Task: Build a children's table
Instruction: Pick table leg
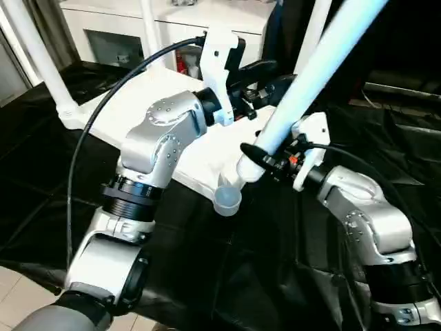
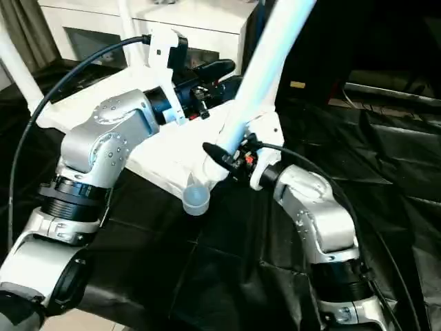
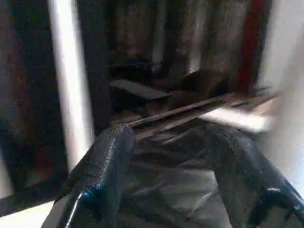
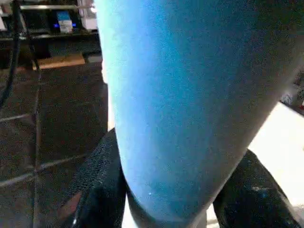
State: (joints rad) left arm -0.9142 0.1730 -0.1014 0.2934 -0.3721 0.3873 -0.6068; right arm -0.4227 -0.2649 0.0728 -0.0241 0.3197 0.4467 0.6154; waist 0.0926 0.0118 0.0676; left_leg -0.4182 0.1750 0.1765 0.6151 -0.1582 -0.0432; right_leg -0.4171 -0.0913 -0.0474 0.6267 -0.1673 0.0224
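White tubular leg (image 1: 310, 76) clamped in right gripper (image 1: 265, 157), tilted over the tabletop (image 1: 200, 155) near corner socket (image 1: 227, 198). Left gripper (image 3: 166, 161) spread, empty.

The tabletop (image 1: 200, 148) is showing plain white, and the leg (image 1: 310, 76) in the black-fingered right gripper (image 1: 265, 158) is looking white with a pale blue tinge. Silver forearms (image 1: 162, 138) with black joint rings are gleaming over a glossy black sheet (image 1: 275, 276). Behind, a cabinet (image 1: 172, 27) is showing white.
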